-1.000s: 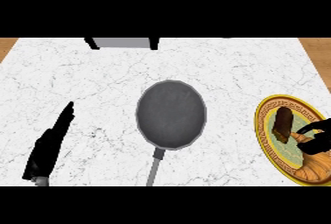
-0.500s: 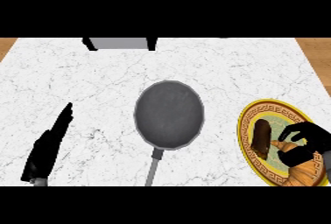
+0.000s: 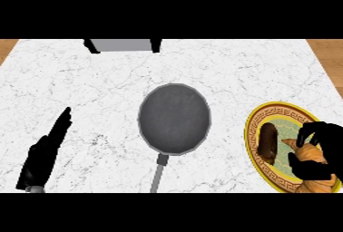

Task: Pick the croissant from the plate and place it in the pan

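A white marble desk [image 3: 100,90] was seen from steeply above. At the lower right, the right hand [image 3: 315,154] sat over a gold-rimmed plate [image 3: 258,118], its black fingers and thumb curled round an orange-brown croissant [image 3: 309,156], which lay on the plate's right half, partly hidden by the hand. The curl looked like a grasp closing on the pastry so it could be lifted. Just left of the hand, also on the plate, lay a dark brown oblong [image 3: 269,142]; what it was could not be told. Further left, well apart from the plate, a grey pan [image 3: 174,118] rested on the desk with its handle pointing toward the lower edge, its bowl open to receive the croissant. The left hand [image 3: 46,152] showed at the lower left, far from the plate, fingers straight and relaxed, resting and holding nothing. A grey box [image 3: 124,44] stood at the far edge.
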Tool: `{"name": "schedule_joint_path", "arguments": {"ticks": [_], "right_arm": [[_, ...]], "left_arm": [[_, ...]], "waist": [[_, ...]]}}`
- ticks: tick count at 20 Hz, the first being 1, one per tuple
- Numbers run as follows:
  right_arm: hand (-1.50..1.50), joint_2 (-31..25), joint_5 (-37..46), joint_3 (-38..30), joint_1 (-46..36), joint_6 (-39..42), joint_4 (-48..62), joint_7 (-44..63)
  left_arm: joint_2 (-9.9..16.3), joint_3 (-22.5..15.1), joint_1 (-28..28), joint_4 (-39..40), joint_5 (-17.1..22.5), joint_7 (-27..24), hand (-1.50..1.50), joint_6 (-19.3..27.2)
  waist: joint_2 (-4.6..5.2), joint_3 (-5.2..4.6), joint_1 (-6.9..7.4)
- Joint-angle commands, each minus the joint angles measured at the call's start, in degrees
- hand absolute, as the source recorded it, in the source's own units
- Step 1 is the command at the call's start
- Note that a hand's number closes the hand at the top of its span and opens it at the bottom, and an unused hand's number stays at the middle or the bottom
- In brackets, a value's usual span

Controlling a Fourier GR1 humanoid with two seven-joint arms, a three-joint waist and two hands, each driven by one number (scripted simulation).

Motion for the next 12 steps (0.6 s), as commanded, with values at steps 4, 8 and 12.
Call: {"name": "schedule_joint_path", "arguments": {"ticks": [4,8,12], "right_arm": [[1.50,-2.4,10.0,-2.3,-6.5,-6.0,-12.9,-4.0],[1.50,6.3,16.6,4.6,-12.6,-5.7,-12.2,0.4],[1.50,12.9,13.5,4.0,-22.3,-2.1,-5.5,-0.4]], "left_arm": [[-0.8,-0.9,-0.3,0.0,-0.4,0.2,0.00,-0.3],[-0.5,-0.2,0.6,-0.1,0.2,-1.4,0.00,-1.6],[-0.9,-0.6,-0.2,-1.7,-1.4,0.4,0.00,-1.1]], "waist": [[0.37,0.03,0.81],[0.66,0.05,2.01],[0.72,0.07,2.26]]}}
